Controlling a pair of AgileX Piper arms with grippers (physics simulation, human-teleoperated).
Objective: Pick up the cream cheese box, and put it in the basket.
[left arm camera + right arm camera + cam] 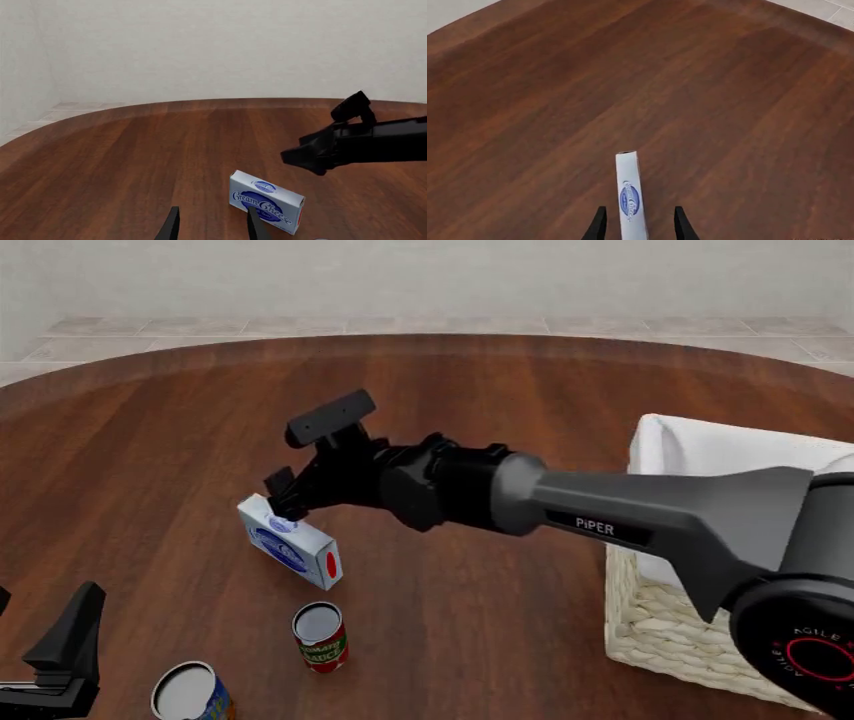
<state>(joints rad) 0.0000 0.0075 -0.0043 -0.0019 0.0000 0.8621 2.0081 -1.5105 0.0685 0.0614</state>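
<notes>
The cream cheese box (290, 544) stands on its long edge on the wooden table, left of centre, its red oval end facing the front. My right gripper (282, 503) hangs just over the box's far top end. In the right wrist view it (639, 225) is open, and the box's narrow top (630, 195) runs between the fingers (599, 224) with a gap on each side. My left gripper (212, 227) is open and empty, low at the front left (60, 652), with the box (267, 200) just beyond one fingertip. The basket (694, 625) sits at the right.
A red-labelled can (319, 636) stands just in front of the box, and a blue-labelled can (191, 693) stands near the front edge beside my left arm. The right arm (614, 510) stretches across the table's middle. A pale wall closes off the far side.
</notes>
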